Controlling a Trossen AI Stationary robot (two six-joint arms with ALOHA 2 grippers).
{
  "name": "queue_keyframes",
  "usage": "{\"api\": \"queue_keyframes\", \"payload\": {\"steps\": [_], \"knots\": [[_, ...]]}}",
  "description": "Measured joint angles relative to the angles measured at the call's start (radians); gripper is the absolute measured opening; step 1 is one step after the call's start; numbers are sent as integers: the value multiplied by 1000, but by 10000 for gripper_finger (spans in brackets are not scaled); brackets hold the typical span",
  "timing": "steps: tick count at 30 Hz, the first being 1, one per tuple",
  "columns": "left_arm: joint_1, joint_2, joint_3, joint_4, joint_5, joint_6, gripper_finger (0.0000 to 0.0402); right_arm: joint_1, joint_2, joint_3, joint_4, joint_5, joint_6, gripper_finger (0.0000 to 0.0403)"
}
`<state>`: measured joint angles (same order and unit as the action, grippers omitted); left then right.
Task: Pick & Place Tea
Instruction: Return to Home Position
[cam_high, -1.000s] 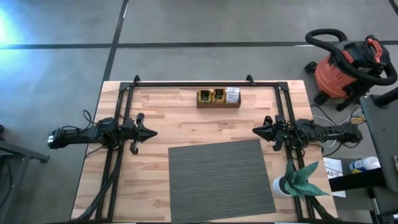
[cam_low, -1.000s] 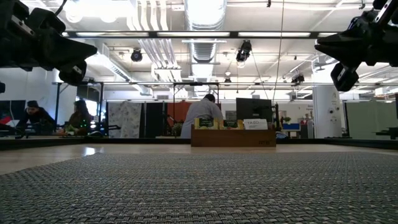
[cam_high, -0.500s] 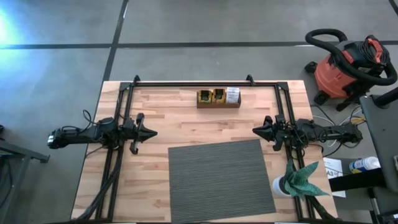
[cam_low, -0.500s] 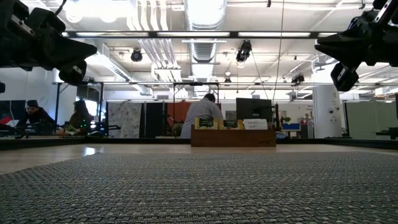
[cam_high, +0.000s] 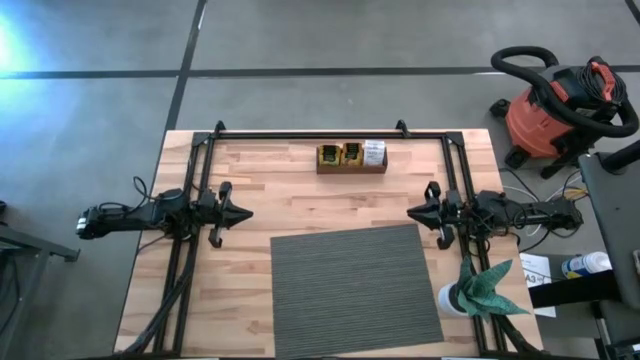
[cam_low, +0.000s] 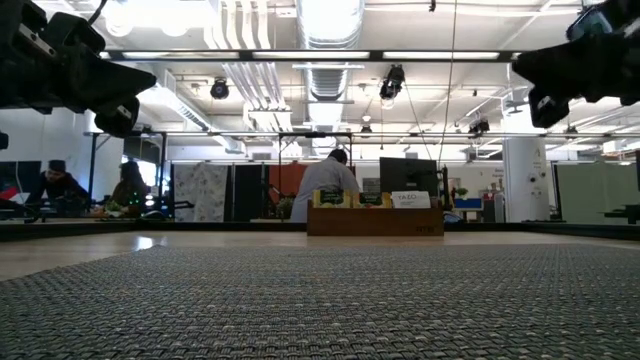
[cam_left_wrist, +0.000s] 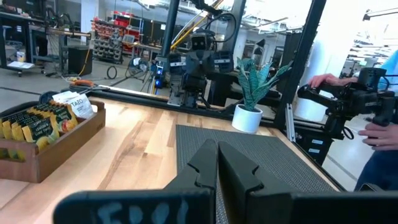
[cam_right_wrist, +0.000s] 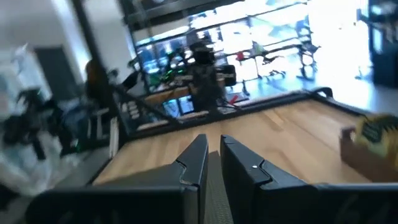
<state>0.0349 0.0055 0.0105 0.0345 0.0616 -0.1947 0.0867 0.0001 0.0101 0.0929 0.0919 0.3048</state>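
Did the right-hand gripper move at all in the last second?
Yes. In the low view the right gripper has risen slightly, ending farther above the wooden tray than before.

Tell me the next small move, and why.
Probably just park the right gripper opposite the left gripper: the tea sits in the wooden tray, no sachet shows on the mat, and neither gripper holds anything.

My overhead feed is bright and even, with a glare patch on the floor (cam_high: 10, 45) at far left. Low down, ceiling lamps (cam_low: 325, 15) blaze white. The right wrist feed is smeared, its windows (cam_right_wrist: 261, 25) blown out; the left one is sharp.
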Motion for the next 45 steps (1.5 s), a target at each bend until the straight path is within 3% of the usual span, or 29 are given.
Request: {"api": "queue_keyframes", "payload": {"steps": [9,19,45], "knots": [[0,0,0,-1,0,0,11,-28,0,0,-15,-265,-183,43],[0,0,0,-5,0,0,11,-128,0,0,-59,-269,-242,43],[0,2,1,-6,0,0,11,-129,10,-1,-56,-268,-147,43]]}}
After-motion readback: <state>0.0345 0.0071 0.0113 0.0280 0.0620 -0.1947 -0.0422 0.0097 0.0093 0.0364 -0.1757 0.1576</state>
